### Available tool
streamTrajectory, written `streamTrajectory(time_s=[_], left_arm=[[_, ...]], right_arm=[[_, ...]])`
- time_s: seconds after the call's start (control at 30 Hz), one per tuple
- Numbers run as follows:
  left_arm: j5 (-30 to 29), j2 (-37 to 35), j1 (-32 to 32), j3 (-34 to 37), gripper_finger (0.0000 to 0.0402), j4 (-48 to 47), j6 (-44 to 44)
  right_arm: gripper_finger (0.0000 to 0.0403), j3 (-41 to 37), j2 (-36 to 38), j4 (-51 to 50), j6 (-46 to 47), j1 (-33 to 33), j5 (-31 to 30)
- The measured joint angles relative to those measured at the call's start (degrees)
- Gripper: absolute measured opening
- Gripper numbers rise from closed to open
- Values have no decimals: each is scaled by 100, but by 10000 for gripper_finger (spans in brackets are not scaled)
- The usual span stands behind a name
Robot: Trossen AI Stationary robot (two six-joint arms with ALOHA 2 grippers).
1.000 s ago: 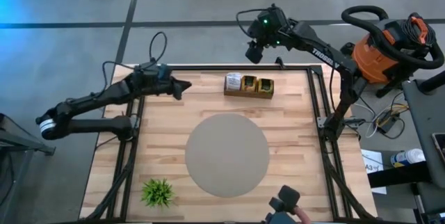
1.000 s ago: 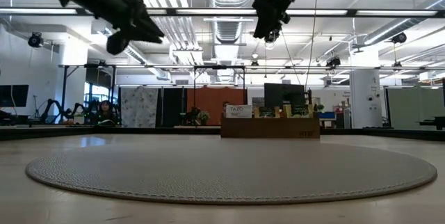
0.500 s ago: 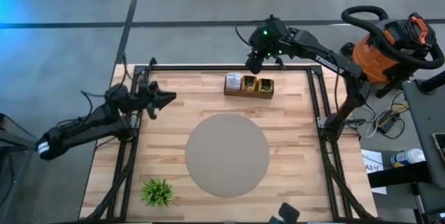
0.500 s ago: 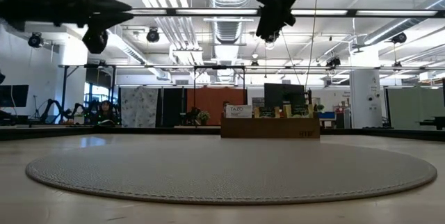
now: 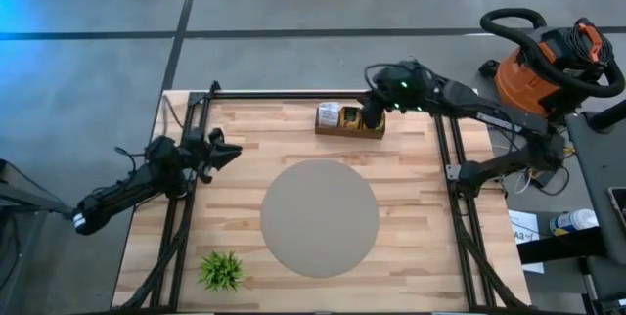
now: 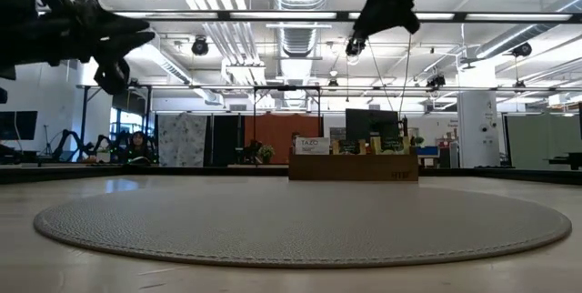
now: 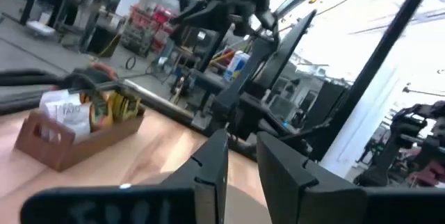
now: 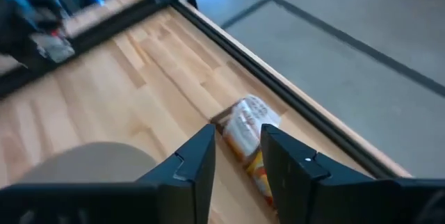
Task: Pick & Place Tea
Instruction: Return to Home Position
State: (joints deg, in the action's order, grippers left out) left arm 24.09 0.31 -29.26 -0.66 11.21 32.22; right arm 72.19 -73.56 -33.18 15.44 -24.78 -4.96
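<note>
The tea (image 5: 350, 117) stands as sachets in a small wooden box (image 5: 349, 131) near the table's far edge: a white one (image 5: 328, 114) on the left, yellow-green ones beside it. The box also shows in the low view (image 6: 353, 166) and the left wrist view (image 7: 76, 130). My right gripper (image 5: 372, 116) hovers over the box's right end, open, with the white and yellow sachets (image 8: 247, 123) showing beyond its fingers (image 8: 238, 158). My left gripper (image 5: 228, 151) is pulled back at the table's left edge, pointing level across the table, open and holding nothing (image 7: 240, 161).
A round grey mat (image 5: 319, 217) lies in the table's middle. A small green plant (image 5: 222, 269) stands at the near left corner. Black frame rails (image 5: 445, 149) run along the table's sides. An orange vacuum cleaner (image 5: 538, 70) stands off the table at the far right.
My right gripper has come from beyond the table's far edge toward the near edge and slightly down, ending over the tea box. My left gripper has drawn back toward the table's left and near edges, sinking and tipping up to level.
</note>
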Motion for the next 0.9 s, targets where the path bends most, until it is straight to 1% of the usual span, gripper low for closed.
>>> streamTrajectory(time_s=[0.27, 0.37, 0.53, 0.73, 0.8, 0.9], left_arm=[[12, 3, 0, 6, 74, -114, 76], [10, 7, 0, 8, 74, -83, 78], [10, 27, 0, 8, 74, -88, 84], [10, 68, 0, 8, 74, -94, 84], [10, 68, 0, 8, 74, -95, 84], [10, 69, 0, 10, 74, -99, 84]], right_arm=[[98, -1308, 1222, 733, 534, 571, -671], [95, -1642, 1541, 892, 534, 703, -707], [94, -1975, 1898, 1002, 524, 799, -548], [98, -2193, 2036, 1148, 547, 807, -513], [96, -2290, 2078, 1353, 308, 814, -386], [91, -2345, 2145, 1723, -32, 831, -6]])
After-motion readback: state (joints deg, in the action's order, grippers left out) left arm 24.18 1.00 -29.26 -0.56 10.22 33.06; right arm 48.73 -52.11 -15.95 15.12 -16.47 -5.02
